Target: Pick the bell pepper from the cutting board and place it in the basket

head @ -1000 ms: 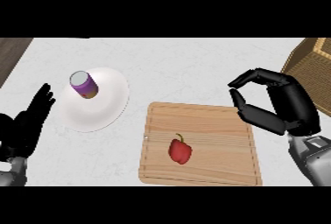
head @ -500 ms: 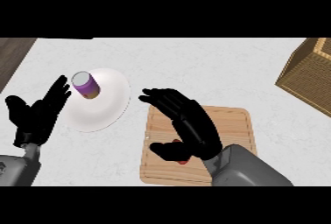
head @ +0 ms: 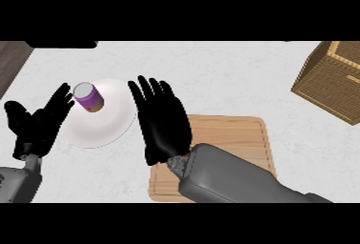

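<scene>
My right hand [head: 163, 125] lies flat and open over the left part of the wooden cutting board [head: 235, 138], fingers straight and pointing away from me. The hand and its grey forearm [head: 225, 178] cover the place on the board where the red bell pepper lay, so the pepper is hidden. The wicker basket [head: 336, 78] stands at the far right, well away from the hand. My left hand [head: 36, 125] is open at the left edge, fingers up, beside the white plate.
A white plate [head: 112, 128] left of the board carries a purple can [head: 89, 97] with a silver top. A dark strip shows at the counter's top left corner. The counter top is pale marble.
My right hand has swung from the right of the board across it to the left, opened flat and now hides the pepper. The view shifted, and the basket shows more fully.
</scene>
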`<state>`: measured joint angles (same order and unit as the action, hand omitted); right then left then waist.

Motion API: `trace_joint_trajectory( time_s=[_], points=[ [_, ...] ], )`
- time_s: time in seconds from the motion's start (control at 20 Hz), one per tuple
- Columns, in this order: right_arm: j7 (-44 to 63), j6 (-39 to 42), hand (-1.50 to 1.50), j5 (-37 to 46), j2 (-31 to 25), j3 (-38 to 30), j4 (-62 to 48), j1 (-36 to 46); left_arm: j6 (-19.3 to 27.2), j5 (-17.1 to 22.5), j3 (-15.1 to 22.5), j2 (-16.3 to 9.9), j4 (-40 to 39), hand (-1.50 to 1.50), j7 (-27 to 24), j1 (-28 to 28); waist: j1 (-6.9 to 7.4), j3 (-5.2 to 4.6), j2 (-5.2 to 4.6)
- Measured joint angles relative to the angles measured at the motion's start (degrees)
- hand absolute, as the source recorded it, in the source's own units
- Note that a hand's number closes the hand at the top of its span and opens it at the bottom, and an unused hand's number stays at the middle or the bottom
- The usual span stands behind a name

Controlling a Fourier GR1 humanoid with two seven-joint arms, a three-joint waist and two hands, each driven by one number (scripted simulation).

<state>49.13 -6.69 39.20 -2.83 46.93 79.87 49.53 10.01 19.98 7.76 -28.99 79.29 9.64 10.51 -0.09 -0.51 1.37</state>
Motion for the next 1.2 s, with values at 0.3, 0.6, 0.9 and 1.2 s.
trace_joint_trajectory(
  time_s=[0.3,0.6,0.9,1.2],
  points=[
    [13.48,14.83,-1.5,-0.39,1.49,-5.2,-2.28,12.15,-0.26,-0.08,-0.54,0.02,-0.7,0.0,-0.33,0.22,-0.36,0.18,-0.07],
    [16.15,22.55,-1.5,-11.68,1.57,-11.15,-2.37,16.79,-0.44,-0.23,-0.79,0.33,-1.49,0.0,-0.19,0.89,-0.73,0.31,-0.26],
    [19.1,26.0,-1.5,-20.26,1.34,-13.96,3.42,16.3,-0.5,0.02,-1.85,0.23,-1.59,0.0,-0.1,0.59,-1.6,0.43,-0.09],
    [20.71,26.59,-1.5,-20.89,-0.84,-14.31,14.53,11.36,-0.91,-0.36,-2.42,0.21,-1.52,0.0,-0.43,0.11,-2.0,0.49,-0.25]
  ],
)
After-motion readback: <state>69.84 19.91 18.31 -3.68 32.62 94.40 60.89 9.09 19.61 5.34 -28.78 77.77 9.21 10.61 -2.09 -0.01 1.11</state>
